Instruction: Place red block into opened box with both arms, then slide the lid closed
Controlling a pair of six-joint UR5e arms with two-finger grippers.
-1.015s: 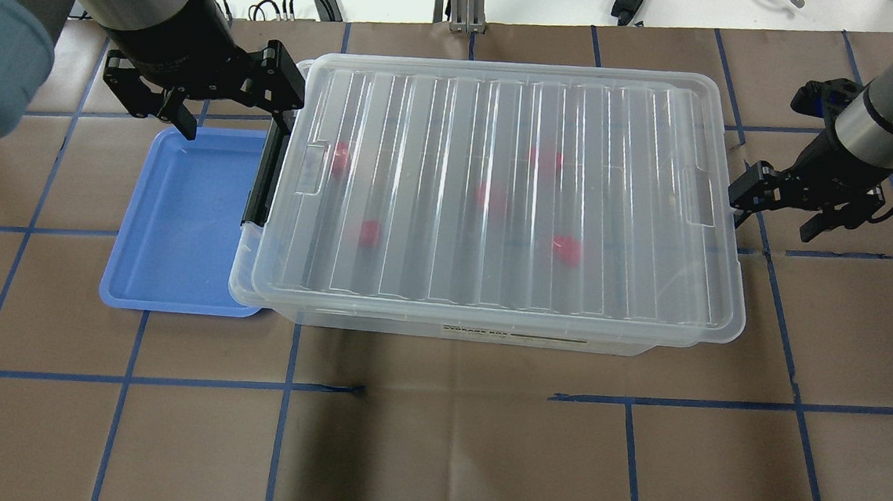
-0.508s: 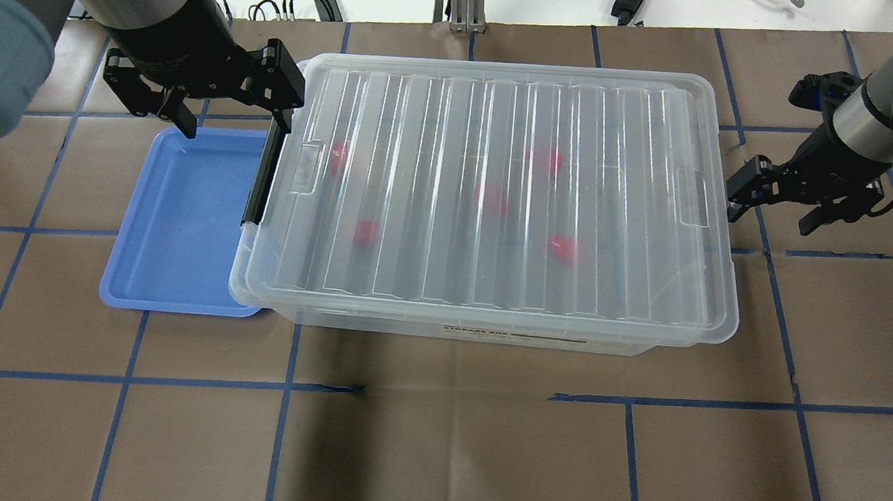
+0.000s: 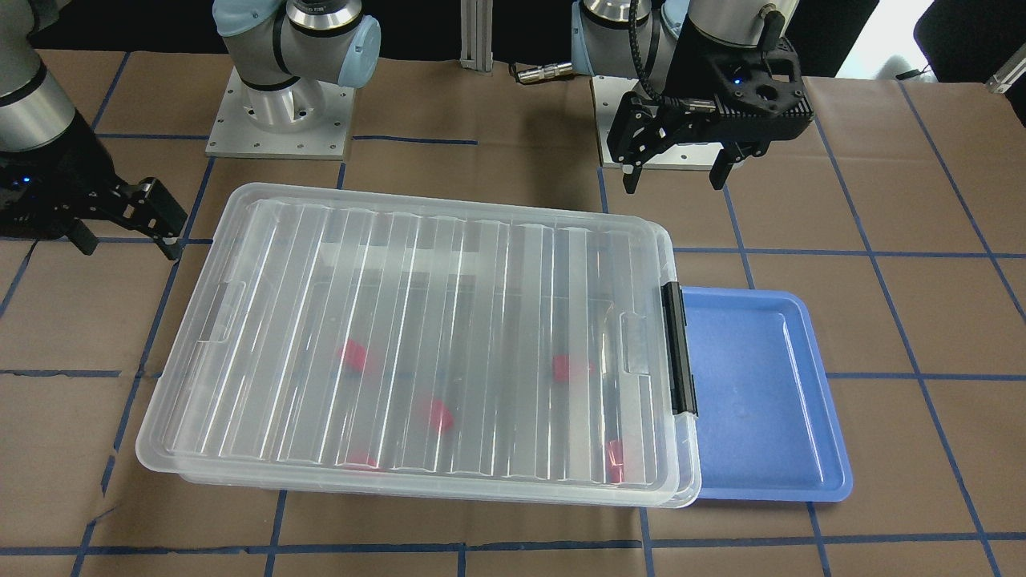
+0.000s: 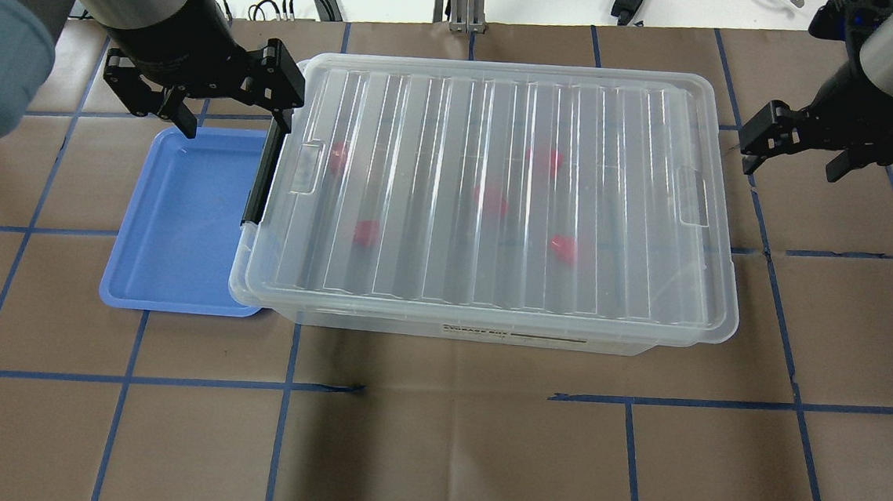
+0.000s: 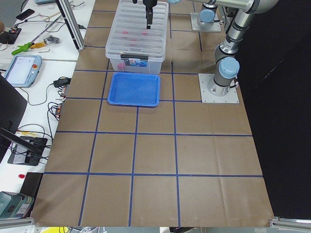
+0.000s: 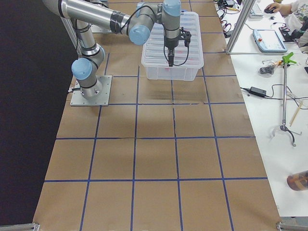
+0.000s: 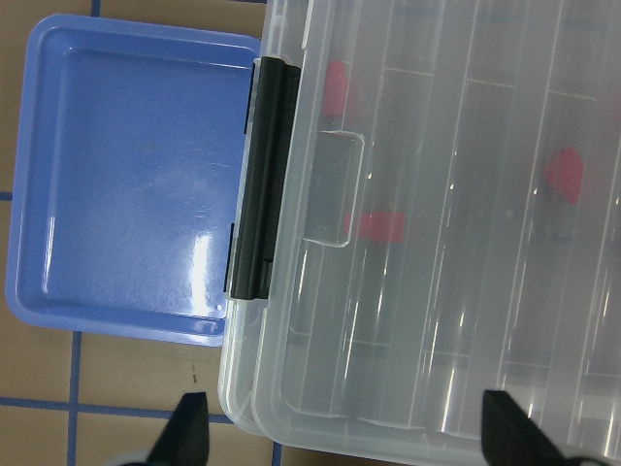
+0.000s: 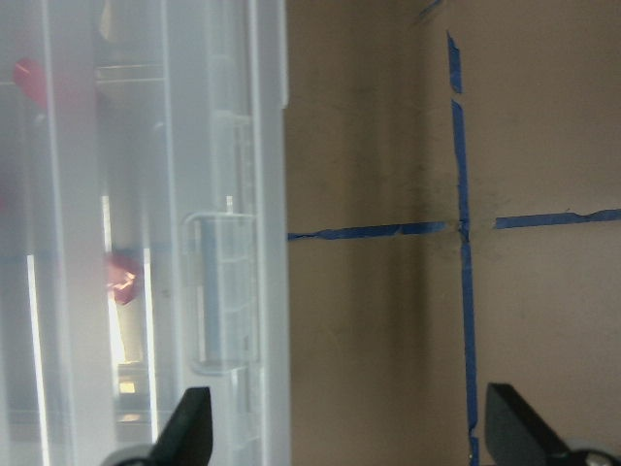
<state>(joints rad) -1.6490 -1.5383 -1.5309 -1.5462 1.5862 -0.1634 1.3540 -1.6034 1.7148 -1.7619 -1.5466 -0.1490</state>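
Note:
The clear ribbed lid lies flat over the clear box, covering it end to end. Several red blocks, one of them, show blurred through the lid on the box floor; another red block shows in the front-facing view. My left gripper hangs open over the box's far left corner, near the black latch, holding nothing. My right gripper is open and empty, off the lid's right end towards the far side. The left wrist view looks down on the latch and the lid.
A blue tray lies against the box's left end, partly under it, with nothing in it. Brown paper with blue tape lines covers the table. Cables and a metal post sit beyond the far edge.
The lid slid left until it lined up over the box. My right gripper then drew away from the lid's right end and moved towards the far side. The left arm stayed put.

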